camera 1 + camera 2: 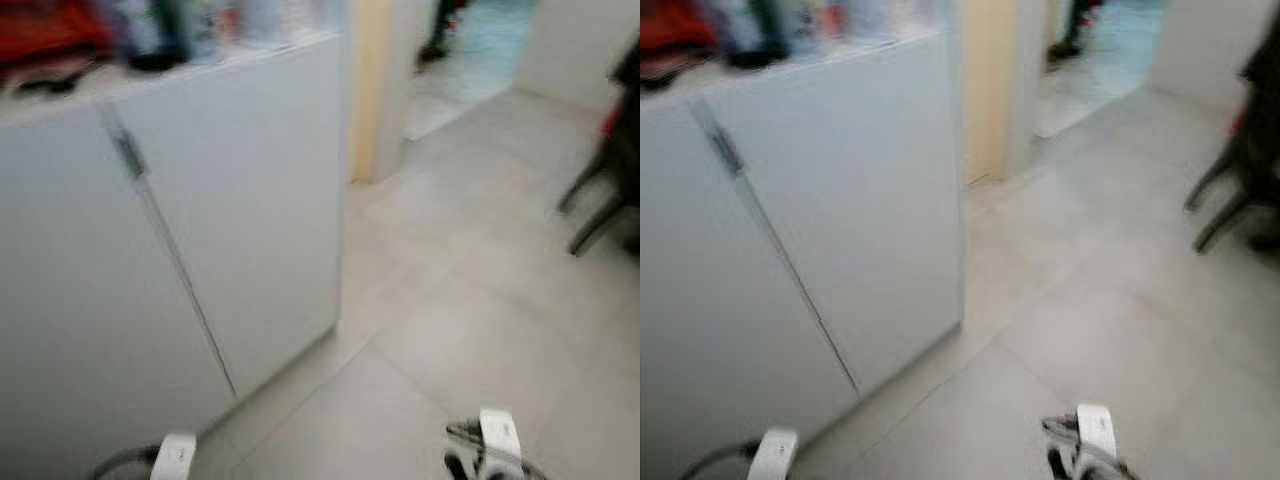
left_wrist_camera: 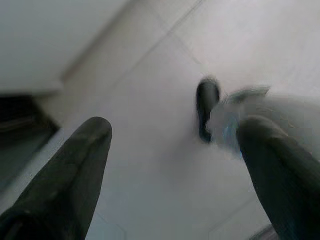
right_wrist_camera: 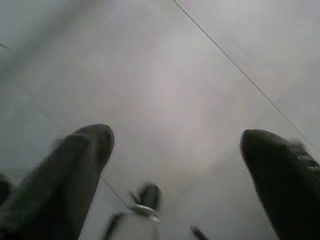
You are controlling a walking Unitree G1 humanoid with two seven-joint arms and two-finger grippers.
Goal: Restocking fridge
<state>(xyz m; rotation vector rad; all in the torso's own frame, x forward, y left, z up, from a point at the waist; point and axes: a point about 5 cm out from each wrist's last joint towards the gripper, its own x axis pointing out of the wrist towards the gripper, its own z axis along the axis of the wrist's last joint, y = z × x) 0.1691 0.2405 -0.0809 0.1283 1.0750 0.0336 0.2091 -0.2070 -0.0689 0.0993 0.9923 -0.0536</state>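
Note:
A low white unit (image 1: 230,220) with a dark door seam and a small handle (image 1: 128,152) stands at my left; I cannot tell whether it is the fridge. Blurred red and bottle-like items (image 1: 150,35) crowd its top. Both arms hang low, with the left wrist (image 1: 175,455) and right wrist (image 1: 498,435) at the bottom edge. The left gripper (image 2: 175,130) is open over the pale floor, nothing between its fingers. The right gripper (image 3: 177,137) is open too, also holding nothing. The head views are blurred.
Pale floor tiles (image 1: 450,300) stretch ahead and to the right. A yellowish door post (image 1: 368,90) stands behind the unit, with a doorway (image 1: 470,50) beyond it. Dark chair legs (image 1: 600,200) reach in at the right edge. My own black gripper fingers are below.

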